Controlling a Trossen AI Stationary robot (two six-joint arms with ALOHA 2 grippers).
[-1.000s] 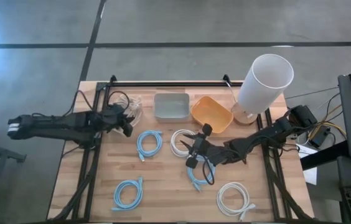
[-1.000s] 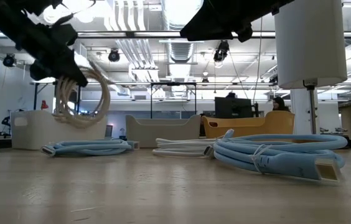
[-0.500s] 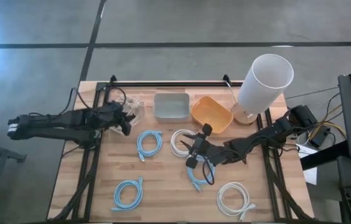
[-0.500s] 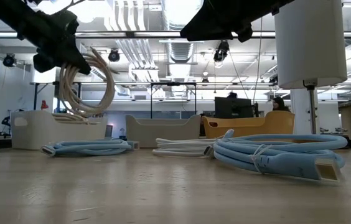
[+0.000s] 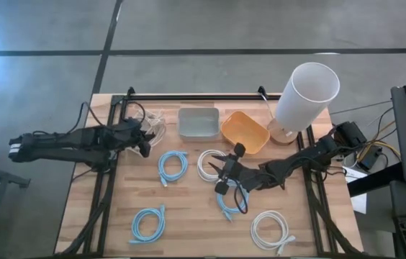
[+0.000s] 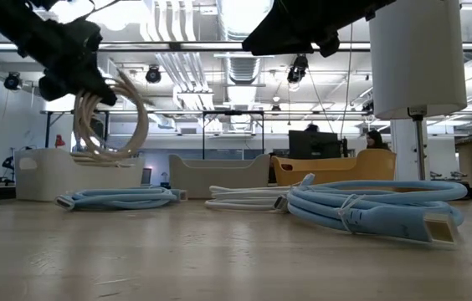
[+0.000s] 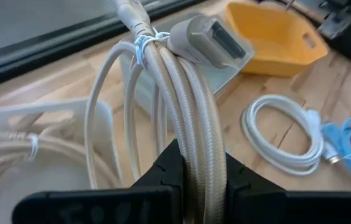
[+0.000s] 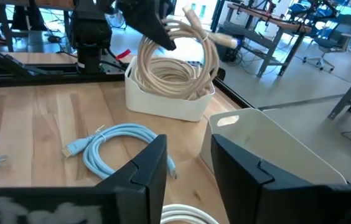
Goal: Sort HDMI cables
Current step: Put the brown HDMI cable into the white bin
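Observation:
My left gripper (image 5: 145, 141) is shut on a beige HDMI cable coil (image 6: 110, 117), above the white bin (image 5: 154, 126) at the table's far left. That bin (image 8: 169, 99) has more beige coils lying in it. Three light blue coils (image 5: 173, 165) (image 5: 149, 221) (image 5: 229, 205) and two white coils (image 5: 210, 164) (image 5: 271, 229) lie flat on the table. My right gripper (image 5: 221, 173) hangs open above the middle of the table, between a white coil and a blue one, touching nothing. My left gripper pinches the beige coil's bundled strands (image 7: 191, 140) between its two fingers (image 7: 163, 177), which lie across the bundle. It comes slanting down from the table's left. The coil hangs below the fingers (image 6: 73, 79), clear of the bin, its tied end and connector (image 7: 210, 40) farthest from the fingers.
A grey bin (image 5: 198, 121) and an orange bin (image 5: 245, 131) stand along the far edge, right of the white bin. A tall white lamp (image 5: 304, 93) stands at the far right corner. Black rails (image 5: 109, 180) run along both table sides.
My left gripper has risen a little with the beige coil above the white bin and shifted slightly toward the table's left. The coil hangs higher than it did a second ago and has swung. The right arm has kept still.

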